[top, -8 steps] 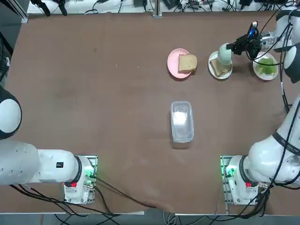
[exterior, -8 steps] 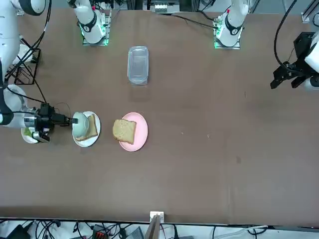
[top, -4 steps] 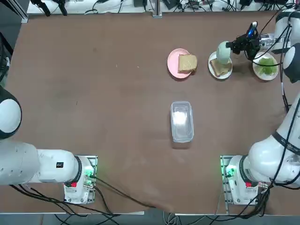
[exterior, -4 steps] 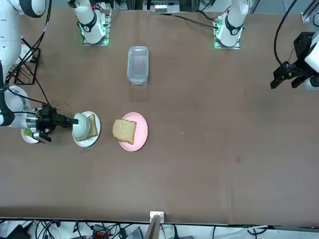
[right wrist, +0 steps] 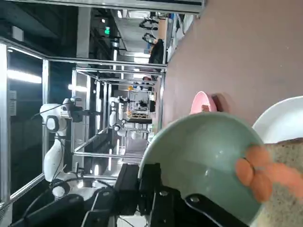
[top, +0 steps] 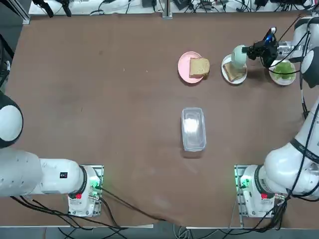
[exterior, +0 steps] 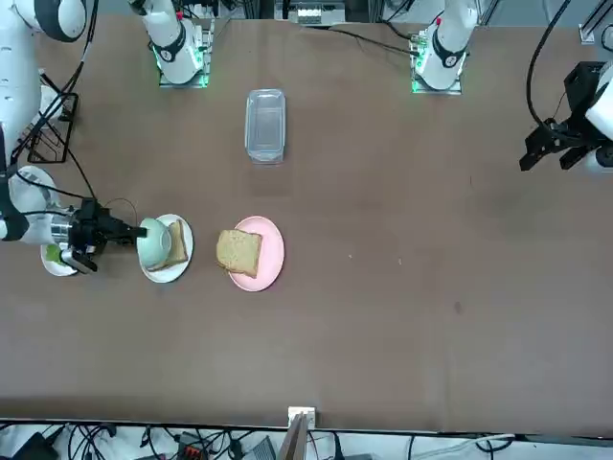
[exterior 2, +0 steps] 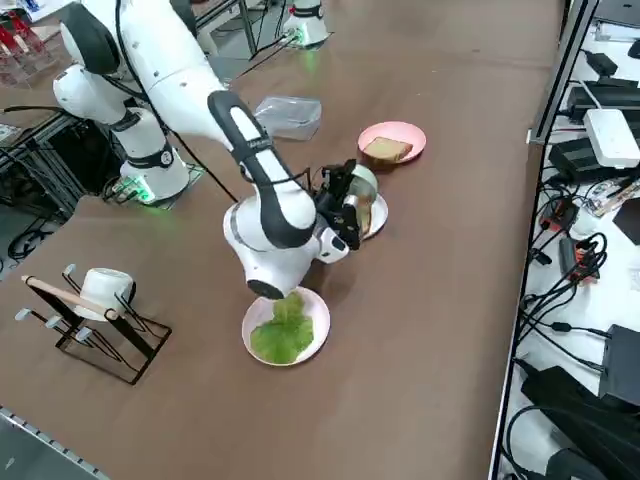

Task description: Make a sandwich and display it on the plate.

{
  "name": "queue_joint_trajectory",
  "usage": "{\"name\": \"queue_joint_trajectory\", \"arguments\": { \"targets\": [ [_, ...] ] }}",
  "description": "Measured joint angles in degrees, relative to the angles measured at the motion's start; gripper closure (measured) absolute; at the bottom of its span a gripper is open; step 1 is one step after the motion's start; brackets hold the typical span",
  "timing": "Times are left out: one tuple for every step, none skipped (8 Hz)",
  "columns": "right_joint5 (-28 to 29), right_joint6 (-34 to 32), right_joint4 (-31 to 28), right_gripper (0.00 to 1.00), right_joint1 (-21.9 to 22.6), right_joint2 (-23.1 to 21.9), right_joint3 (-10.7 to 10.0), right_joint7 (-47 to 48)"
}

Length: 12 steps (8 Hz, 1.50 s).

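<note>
While the right tool (right wrist: 139,182) pinches a green bowl (right wrist: 203,161), metal framing (right wrist: 118,61) edges the brown table (right wrist: 236,52).

Green bowl (right wrist: 203,161) tilted, orange pieces (right wrist: 260,182) at its edge.

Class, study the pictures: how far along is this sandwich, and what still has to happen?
Done: one bread slice lies on the white plate, with orange slices sliding towards it. In hand: the right gripper holds the green bowl tipped over that bread. Left: the lettuce, on its own plate, and the second slice, on the pink plate.
</note>
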Motion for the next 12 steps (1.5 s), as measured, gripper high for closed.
{"name": "queue_joint_trajectory", "arguments": {
  "targets": [
    [1.2, -1.4, 0.0, 0.97, -0.4, 0.6, 0.0, -0.8],
    [1.9, -2.2, 0.0, 0.97, -0.7, 1.0, 0.0, -1.2],
    [2.1, -2.5, 0.1, 0.97, -0.8, 1.1, 0.0, -1.3],
    [2.1, -2.6, 0.1, 0.97, -0.8, 1.1, 0.0, -1.4],
    [2.1, -3.1, 0.1, 0.97, -0.7, 1.2, 0.1, -1.4],
    [2.1, -4.3, 0.0, 0.97, -0.7, 1.3, 0.2, -1.4],
    [2.1, -5.4, -0.2, 0.97, -0.7, 1.5, 0.3, -1.4],
    [2.1, -6.0, -0.6, 0.97, -0.7, 1.6, 0.3, -1.4],
    [2.1, -7.1, -0.8, 0.97, -0.7, 1.9, 0.3, -1.4],
    [2.1, -8.7, -1.0, 0.97, -0.8, 2.1, 0.2, -1.5],
    [2.1, -9.9, -1.1, 0.97, -0.9, 2.4, 0.2, -1.9],
    [2.5, -10.9, -1.1, 0.97, -1.1, 2.8, 0.2, -2.5]
  ]
}}
